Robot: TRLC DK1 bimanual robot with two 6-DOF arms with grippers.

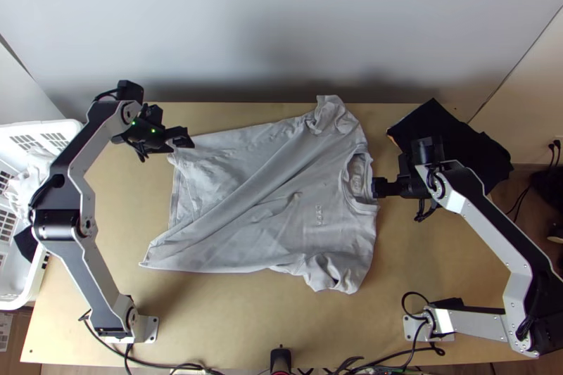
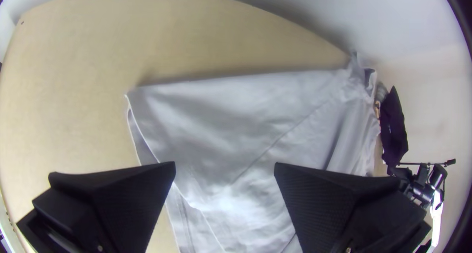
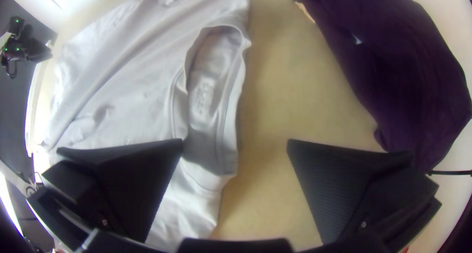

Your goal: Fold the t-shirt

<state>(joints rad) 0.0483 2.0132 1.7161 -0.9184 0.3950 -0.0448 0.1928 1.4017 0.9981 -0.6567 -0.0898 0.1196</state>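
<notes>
- well, the grey t-shirt (image 1: 281, 199) lies spread on the counter (image 1: 232, 326), a long slanting wrinkle across its body, both sleeves rumpled
- by the t-shirt's far hem corner is the left gripper (image 1: 183, 141), fingers wide apart, holding nothing
- at the t-shirt's collar is the right gripper (image 1: 377, 188), likewise wide open with nothing held
- past the t-shirt's collar end, a dark cloth (image 1: 457, 137) lies bunched
- off the t-shirt's hem end stands a white basket (image 1: 53, 126)

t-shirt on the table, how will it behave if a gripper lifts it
The t-shirt will probably hang floppy, since it already lies in soft wrinkles. It looks thin, so likely light for its size. The bunched sleeve may drop or unfold as it rises.
</notes>
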